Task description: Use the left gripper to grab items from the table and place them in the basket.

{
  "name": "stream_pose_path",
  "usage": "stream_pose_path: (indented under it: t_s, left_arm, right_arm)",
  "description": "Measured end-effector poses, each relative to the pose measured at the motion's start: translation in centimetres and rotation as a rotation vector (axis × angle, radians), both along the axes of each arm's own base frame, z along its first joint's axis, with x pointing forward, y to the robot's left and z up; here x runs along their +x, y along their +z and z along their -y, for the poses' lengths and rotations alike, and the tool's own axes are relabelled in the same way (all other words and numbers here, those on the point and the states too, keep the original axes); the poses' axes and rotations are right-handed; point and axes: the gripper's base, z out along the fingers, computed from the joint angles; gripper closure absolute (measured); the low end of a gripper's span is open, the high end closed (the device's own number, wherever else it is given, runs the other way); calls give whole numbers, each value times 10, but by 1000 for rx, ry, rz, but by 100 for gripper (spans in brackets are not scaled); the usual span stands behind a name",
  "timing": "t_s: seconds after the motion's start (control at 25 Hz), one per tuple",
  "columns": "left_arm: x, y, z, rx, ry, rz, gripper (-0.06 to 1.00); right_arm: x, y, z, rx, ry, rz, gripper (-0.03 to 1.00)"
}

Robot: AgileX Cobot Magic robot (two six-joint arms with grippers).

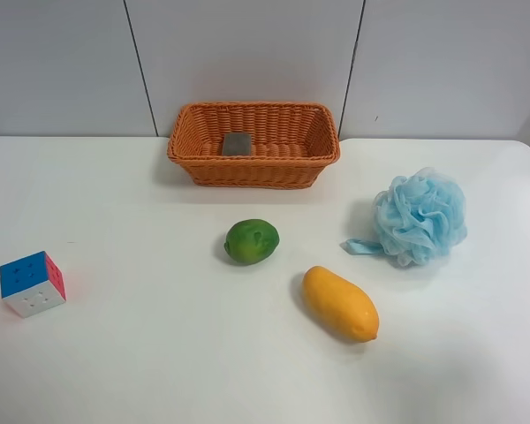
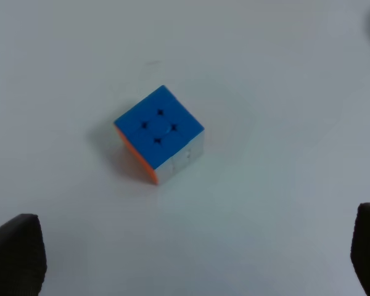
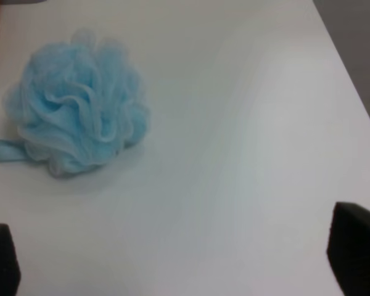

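Note:
The orange wicker basket stands at the back of the white table, with the grey eraser block lying inside it. The puzzle cube sits near the table's left edge in the exterior high view. The green fruit lies mid-table, the orange mango in front of it to the right, and the light-blue bath puff further right. No arm shows in the exterior high view. In the left wrist view the left gripper is open and empty, its fingertips wide apart above the table, short of the cube. The right gripper is open near the puff.
The table's right edge runs close to the right gripper. A grey panelled wall stands behind the basket.

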Motion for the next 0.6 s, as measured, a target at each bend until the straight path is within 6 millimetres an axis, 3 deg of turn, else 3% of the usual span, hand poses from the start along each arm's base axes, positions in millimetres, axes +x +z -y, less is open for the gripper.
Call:
stream_pose_path:
  t_s: [0.6]
  left_arm:
    - [-56, -6, 0, 30, 63, 249, -5]
  right_arm:
    - [0, 0, 0, 0, 0, 0, -2]
